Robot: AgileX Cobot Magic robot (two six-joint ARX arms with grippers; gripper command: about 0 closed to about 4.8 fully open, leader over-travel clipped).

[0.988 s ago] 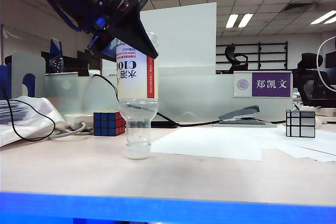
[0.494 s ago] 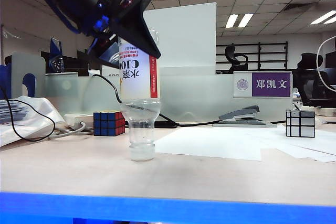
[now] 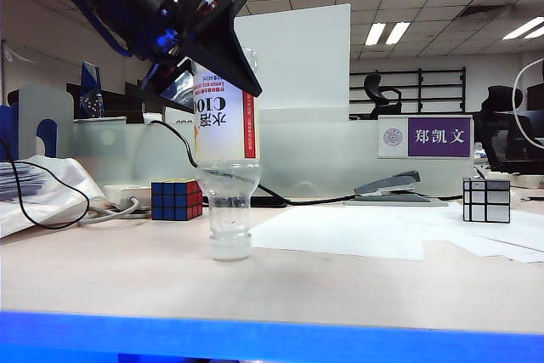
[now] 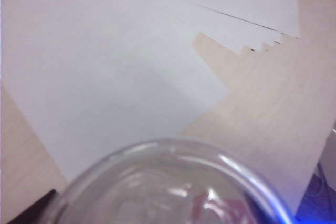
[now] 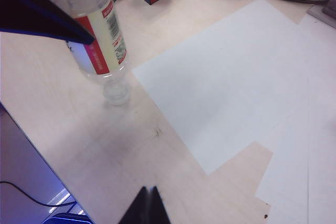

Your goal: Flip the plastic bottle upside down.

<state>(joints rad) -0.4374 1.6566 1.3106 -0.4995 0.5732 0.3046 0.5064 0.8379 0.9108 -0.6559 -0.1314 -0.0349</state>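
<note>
Clear plastic bottle stands upside down on its cap on the pale wooden table, its cream label with a red stripe inverted, beside a white paper sheet. The left gripper sits around the bottle's upturned base with jaws spread and released; its fingertips are partly hidden. The right gripper is clenched empty, mostly cut off, well apart from the bottle.

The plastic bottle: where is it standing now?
The plastic bottle stands cap-down left of centre in the exterior view, before the Rubik's cube, its base between the left gripper's jaws.
</note>
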